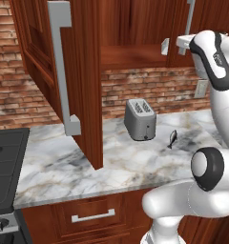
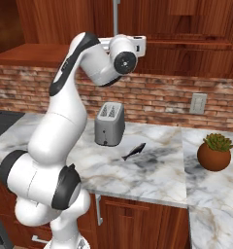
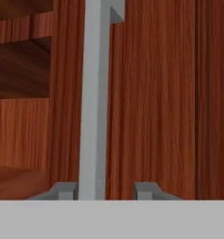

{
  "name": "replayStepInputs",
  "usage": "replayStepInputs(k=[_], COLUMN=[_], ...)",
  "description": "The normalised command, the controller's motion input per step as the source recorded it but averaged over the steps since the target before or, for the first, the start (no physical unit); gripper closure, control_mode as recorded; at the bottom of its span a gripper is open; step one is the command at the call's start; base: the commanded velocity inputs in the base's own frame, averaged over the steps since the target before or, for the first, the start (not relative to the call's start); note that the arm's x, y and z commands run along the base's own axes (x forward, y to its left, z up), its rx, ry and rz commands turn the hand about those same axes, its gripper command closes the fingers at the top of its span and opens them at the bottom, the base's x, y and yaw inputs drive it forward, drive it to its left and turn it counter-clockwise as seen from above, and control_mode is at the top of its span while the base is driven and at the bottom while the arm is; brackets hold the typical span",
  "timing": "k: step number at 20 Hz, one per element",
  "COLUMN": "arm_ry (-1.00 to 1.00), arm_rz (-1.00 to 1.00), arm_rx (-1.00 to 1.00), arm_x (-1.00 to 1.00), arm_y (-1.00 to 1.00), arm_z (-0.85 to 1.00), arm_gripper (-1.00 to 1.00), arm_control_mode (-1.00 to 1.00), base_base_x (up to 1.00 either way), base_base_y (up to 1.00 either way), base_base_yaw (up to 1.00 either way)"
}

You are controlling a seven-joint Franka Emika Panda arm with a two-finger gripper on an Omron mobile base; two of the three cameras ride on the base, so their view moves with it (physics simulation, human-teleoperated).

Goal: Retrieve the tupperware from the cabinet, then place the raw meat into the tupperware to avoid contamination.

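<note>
Set narrow around the right door's silver handle (image 3: 93, 93), the claw (image 3: 106, 190), one fingertip (image 3: 62, 190) touching the bar and the other just apart: not clamped yet. Risk of slipping off the smooth bar if pulled before closing fully; risk too of straining the hinge by pulling straight rather than along the door's arc. Of the cabinet (image 1: 88, 71), left door swung open, visible shelf part without the tupperware; its place impossible to tell, probably behind the shut door. On the counter (image 1: 64, 167), near the toaster (image 1: 140, 119), the raw meat (image 1: 172, 138) lying loose, in no container.
</note>
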Motion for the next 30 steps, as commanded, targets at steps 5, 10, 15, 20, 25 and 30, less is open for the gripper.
replayStepInputs(k=[5,10,15,20,25,30], arm_ry=[0.0,0.03,0.14,0.16,0.09,-0.03], arm_rz=[-0.01,-0.01,-0.08,-0.09,-0.1,-0.08], arm_rx=[0.0,0.0,0.0,0.0,0.0,0.03], arm_x=[-0.1,-0.64,-0.65,-0.6,-0.51,-0.48], arm_y=[0.07,-0.43,-0.66,-0.68,-0.78,-0.8], arm_z=[-0.02,-0.02,-0.04,-0.12,-0.07,-0.2], arm_gripper=[1.0,1.0,1.0,1.0,1.0,1.0], arm_control_mode=[-1.0,-1.0,-1.0,-1.0,-1.0,-1.0], base_base_x=[0.0,0.0,0.0,0.0,0.0,0.0], base_base_y=[0.0,0.0,0.0,0.0,0.0,0.0], base_base_yaw=[0.0,0.0,0.0,0.0,0.0,0.0])
